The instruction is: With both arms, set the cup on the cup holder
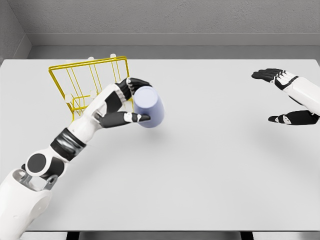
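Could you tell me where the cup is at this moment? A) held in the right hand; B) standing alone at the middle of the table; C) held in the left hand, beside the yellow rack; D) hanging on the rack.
C: the left hand has its fingers wrapped around the cup, just right of the rack; the right hand is open and far off.

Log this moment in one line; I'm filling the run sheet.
left hand: grips cup | rack: just left of it | right hand: open, far right

Simulated test bench, not a lived-in room: plain white table [210, 170], bare grey walls [165, 17], flat rendered lighting, one yellow wire rack [82, 82] on the table.
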Motion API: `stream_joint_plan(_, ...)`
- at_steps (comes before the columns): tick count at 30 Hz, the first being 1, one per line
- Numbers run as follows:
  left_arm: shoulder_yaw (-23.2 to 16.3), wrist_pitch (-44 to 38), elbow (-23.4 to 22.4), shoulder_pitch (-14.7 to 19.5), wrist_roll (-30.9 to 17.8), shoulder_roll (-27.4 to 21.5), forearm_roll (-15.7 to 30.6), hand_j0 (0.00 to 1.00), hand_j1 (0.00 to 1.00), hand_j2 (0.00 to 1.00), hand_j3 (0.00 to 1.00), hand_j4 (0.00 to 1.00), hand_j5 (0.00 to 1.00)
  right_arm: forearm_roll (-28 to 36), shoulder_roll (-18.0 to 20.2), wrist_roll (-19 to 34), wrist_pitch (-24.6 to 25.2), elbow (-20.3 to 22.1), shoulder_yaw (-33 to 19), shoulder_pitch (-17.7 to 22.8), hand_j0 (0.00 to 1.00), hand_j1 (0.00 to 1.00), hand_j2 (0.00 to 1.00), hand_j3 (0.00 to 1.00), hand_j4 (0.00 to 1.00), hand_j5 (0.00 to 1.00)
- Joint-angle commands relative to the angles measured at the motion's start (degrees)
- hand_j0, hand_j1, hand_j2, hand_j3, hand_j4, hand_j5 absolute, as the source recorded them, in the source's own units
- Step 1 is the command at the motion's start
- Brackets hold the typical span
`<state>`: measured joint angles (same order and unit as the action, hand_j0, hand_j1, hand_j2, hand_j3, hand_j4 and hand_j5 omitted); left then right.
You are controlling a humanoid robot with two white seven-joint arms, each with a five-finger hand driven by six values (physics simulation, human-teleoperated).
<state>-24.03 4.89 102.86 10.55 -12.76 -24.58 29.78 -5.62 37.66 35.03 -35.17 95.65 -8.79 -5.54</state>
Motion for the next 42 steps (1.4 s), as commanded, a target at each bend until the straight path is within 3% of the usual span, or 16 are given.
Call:
stream_joint_plan(1, 0.3, 1.4, 0.2, -0.1, -0.1, -0.8, 0.5, 0.63, 0.63, 0.63, 0.63, 0.63, 0.63, 0.4, 0.0, 0.0, 0.2, -0.1, 0.0, 0.0, 1.00, 1.00, 1.00, 1.00, 1.00, 1.00)
stream_joint_plan(18, 1.4, 5.9, 0.2, 0.3, 0.0, -8.5, 4.1, 0.63, 0.63, 0.63, 0.63, 0.63, 0.63, 0.4, 0.0, 0.0, 0.2, 0.1, 0.0, 0.0, 1.00, 1.00, 1.00, 1.00, 1.00, 1.00)
stream_joint_plan(42, 3.1, 9.8, 0.2, 1.2, 0.0, -14.3, 7.4, 0.64, 0.64, 0.64, 0.64, 0.64, 0.64, 0.4, 0.0, 0.0, 0.2, -0.2, 0.0, -0.1, 1.00, 1.00, 1.00, 1.00, 1.00, 1.00)
